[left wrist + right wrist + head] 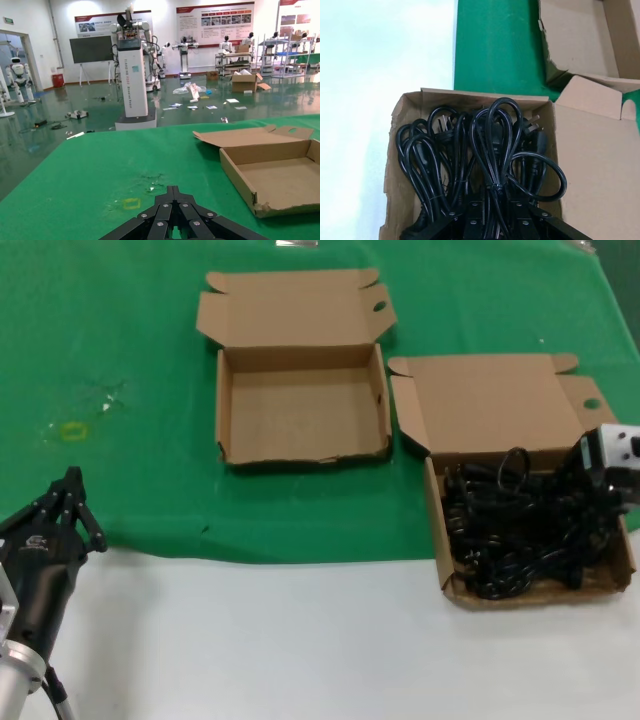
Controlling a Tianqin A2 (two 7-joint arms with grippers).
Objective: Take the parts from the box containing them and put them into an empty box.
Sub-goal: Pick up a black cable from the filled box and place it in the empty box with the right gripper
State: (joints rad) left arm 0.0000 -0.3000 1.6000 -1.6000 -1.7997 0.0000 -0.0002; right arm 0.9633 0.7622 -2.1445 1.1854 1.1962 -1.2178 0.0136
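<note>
Several black power cords (520, 525) lie tangled in the cardboard box (540, 595) at the right; they also show in the right wrist view (445, 150), inside that box (395, 165). My right gripper (588, 490) is down in this box at its right side, and its fingers (470, 212) are closed round a tied bundle of cord (495, 165) that loops up between them (495, 212). The empty box (300, 405) stands open at the middle back; it also shows in the left wrist view (275, 177). My left gripper (72, 480) is shut and empty at the near left (173, 190).
Both boxes sit on a green cloth (120, 330) with their lids (290, 310) folded back. The cord box overhangs onto the white table (250, 640) in front. A yellow mark (72, 429) is on the cloth ahead of the left gripper.
</note>
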